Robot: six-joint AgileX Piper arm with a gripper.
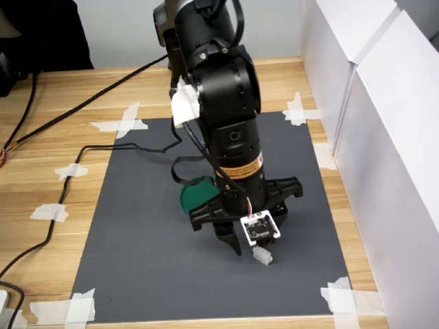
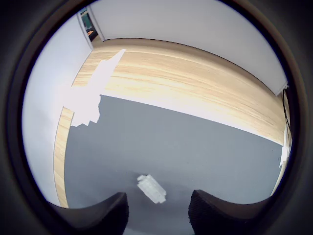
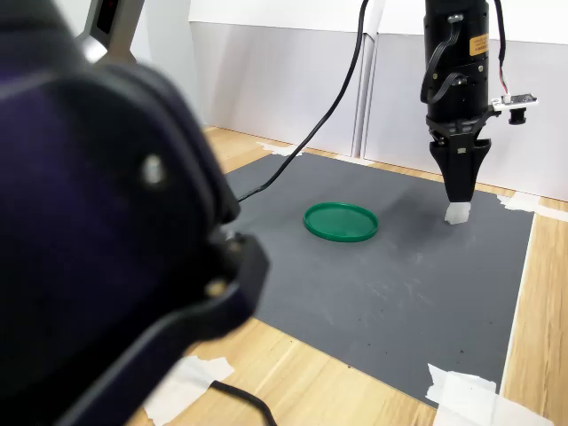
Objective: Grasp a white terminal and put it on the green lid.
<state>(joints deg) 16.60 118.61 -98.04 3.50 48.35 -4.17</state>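
Translucent white terminal [image 2: 151, 188] lies on the grey mat [image 1: 151, 233], apart from the green lid [image 3: 341, 221]; hand [image 2: 157, 211] hovers open and empty above it, should descend centred before closing.

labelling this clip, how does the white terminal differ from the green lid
The white terminal is a tiny, whitish, blocky piece; the green lid is a much wider, flat, dark-green round disc with a raised rim. In the second exterior view, the terminal sits right under the claw, while the lid lies off to the second exterior view's left with nothing over it. Both rest on the grey mat.
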